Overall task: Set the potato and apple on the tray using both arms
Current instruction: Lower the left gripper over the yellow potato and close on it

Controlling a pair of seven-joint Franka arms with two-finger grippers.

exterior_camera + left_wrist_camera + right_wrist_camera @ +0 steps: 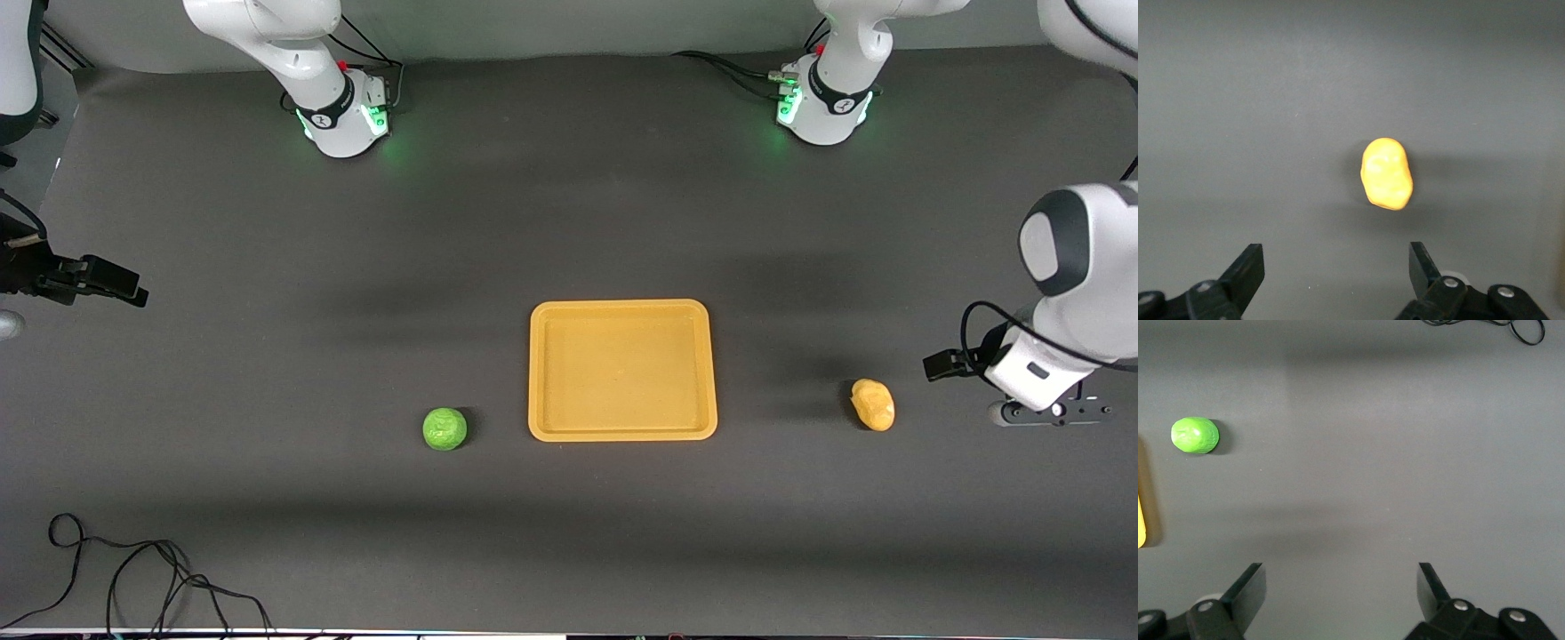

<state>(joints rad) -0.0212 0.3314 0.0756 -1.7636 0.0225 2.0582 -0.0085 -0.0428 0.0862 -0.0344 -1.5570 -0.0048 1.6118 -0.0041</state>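
The orange-yellow tray (pixel 622 311) lies flat at the table's middle, with nothing on it. The green apple (pixel 444 428) rests on the table beside the tray, toward the right arm's end. The yellow-orange potato (pixel 872 404) rests beside the tray, toward the left arm's end. My left gripper (pixel 1049 412) hangs over the table next to the potato. It is open and empty (pixel 1336 267), with the potato (pixel 1387 173) ahead of it. My right gripper (pixel 1341 587) is open and empty, well away from the apple (pixel 1195 435). Its hand (pixel 89 277) shows at the table's end.
A black cable (pixel 133 578) lies looped on the table near the front camera, toward the right arm's end; it also shows in the right wrist view (pixel 1498 323). The tray's rim (pixel 1140 520) just shows there too.
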